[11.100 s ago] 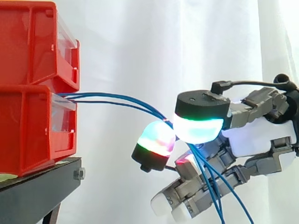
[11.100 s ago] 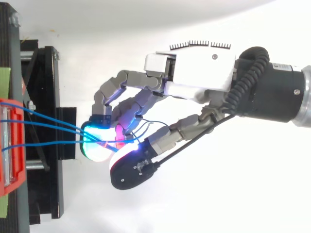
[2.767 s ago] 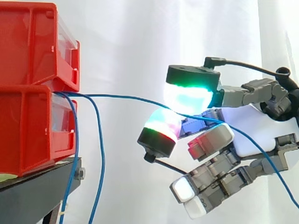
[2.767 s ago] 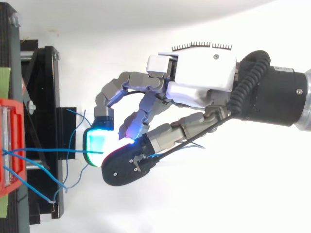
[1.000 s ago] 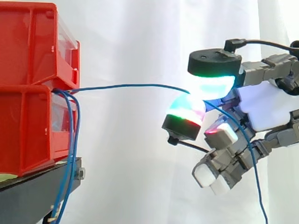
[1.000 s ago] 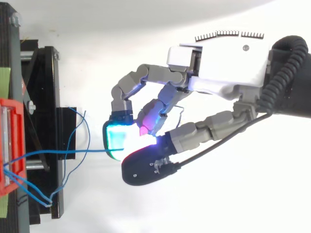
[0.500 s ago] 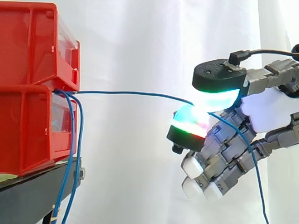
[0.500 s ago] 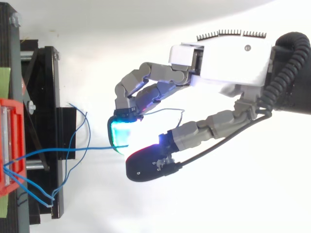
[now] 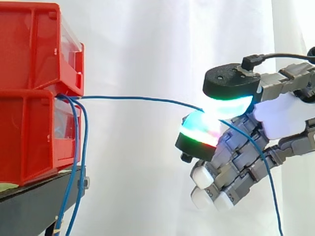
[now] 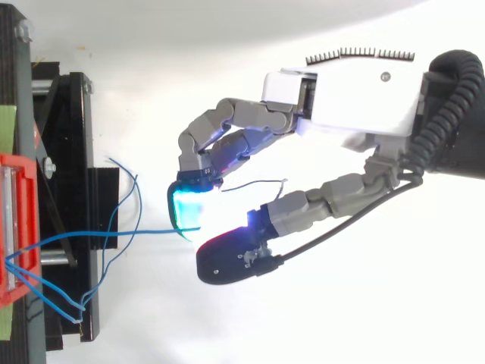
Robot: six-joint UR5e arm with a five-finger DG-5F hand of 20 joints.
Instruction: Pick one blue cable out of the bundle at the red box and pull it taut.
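Two red bins (image 9: 29, 132) are stacked at the left on a black stand (image 9: 39, 201). One blue cable (image 9: 138, 99) runs from the gap between the bins, almost level with a slight arc, to my hand (image 9: 280, 120) at the right. The thumb pad (image 9: 229, 101) and a glowing fingertip (image 9: 199, 130) pinch it, and its free end trails down past the palm. The other fingers are curled under. From above, the same cable (image 10: 114, 234) reaches the cyan pad of the hand (image 10: 348, 98). Two other blue cables (image 9: 78, 162) hang slack from the box.
The hanging cables (image 10: 114, 189) loop down over the stand's edge (image 10: 72, 152). A white curtain fills the background. Open space lies between the bins and the hand.
Over the earlier frames the hand moved right, away from the bins, keeping one cable while two dropped to hang. One of its other fingers opened out beside the rest. In the last half second almost nothing moved.
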